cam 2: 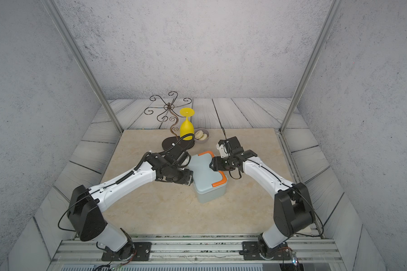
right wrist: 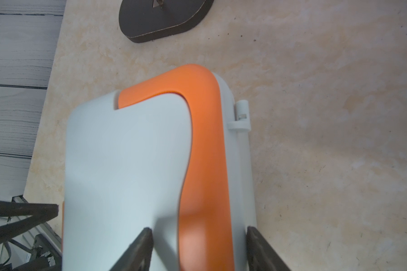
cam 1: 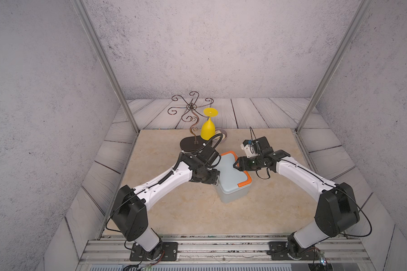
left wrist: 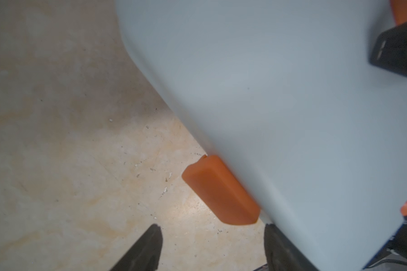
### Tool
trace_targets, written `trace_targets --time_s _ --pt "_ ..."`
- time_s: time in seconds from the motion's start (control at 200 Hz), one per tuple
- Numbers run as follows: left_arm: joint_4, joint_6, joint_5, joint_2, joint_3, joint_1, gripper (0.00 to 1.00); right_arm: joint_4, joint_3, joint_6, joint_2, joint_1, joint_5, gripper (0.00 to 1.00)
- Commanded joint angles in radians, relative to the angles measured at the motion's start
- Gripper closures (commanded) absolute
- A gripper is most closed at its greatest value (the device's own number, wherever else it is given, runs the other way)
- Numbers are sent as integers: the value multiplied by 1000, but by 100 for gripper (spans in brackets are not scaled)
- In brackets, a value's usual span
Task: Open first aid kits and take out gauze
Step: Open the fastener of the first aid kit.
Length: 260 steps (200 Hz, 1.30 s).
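The kit (cam 1: pixel 230 185) stands on the table (cam 1: pixel 197 211) with its lid shut. I see no gauze anywhere, so I take it to be inside.

The step in hand, as I judge it, is freeing the latch (left wrist: pixel 221 190), the orange tab on the side of the kit that faces my left arm. My left gripper (left wrist: pixel 212 226) is spread, with only bare table between its fingers. The latch is just ahead of the tips and one finger is close against the kit's wall.

On the opposite side of the kit my right gripper (right wrist: pixel 199 231) straddles the handle (right wrist: pixel 205 145) and the lid's edge by the hinge (right wrist: pixel 241 122), one finger over the lid and one outside the wall. Whether it pinches them or only brackets them I cannot tell.

To do this well I would hook a left fingertip under the latch's free lip and lever it away from the kit in a short arc. A sideways shove is risky, since the kit looks light and could slide or pivot on the smooth table. The right gripper should steady the kit for that pull, then let go of the lid edge so the lid can swing.

Beyond the kit's far end, the stand (cam 1: pixel 193 144), glass (cam 1: pixel 208 130) and bowl (cam 2: pixel 201 136) are near my left wrist, so I keep that arm's motion small
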Motion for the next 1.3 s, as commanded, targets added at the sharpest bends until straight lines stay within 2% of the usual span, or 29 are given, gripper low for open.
trace_targets --time_s 0.0,0.24,0.38,0.511,0.691,0.886,1.011,1.226,1.296 --pt "41 85 -25 39 15 -20 24 -231 -94 -37 129 5 150 37" --pt "-22 77 -224 55 30 -20 25 -228 -95 -39 133 4 149 37" --pt "1 35 -262 15 6 -13 25 -222 -106 -39 136 5 149 37" --pt "65 -26 -219 -65 -66 23 26 -220 -118 -40 133 4 151 37" --pt "236 -124 -131 -211 -261 94 27 -219 -125 -41 132 4 158 37" --pt "241 -160 -45 -278 -349 181 29 -236 -118 -43 120 4 162 37" --pt "229 -136 56 -327 -308 191 29 -294 -73 -58 84 4 191 39" --pt "155 -119 158 -323 -116 189 29 -392 4 -82 58 4 231 64" --pt "168 -120 201 -298 -77 188 29 -404 17 -82 36 4 222 67"
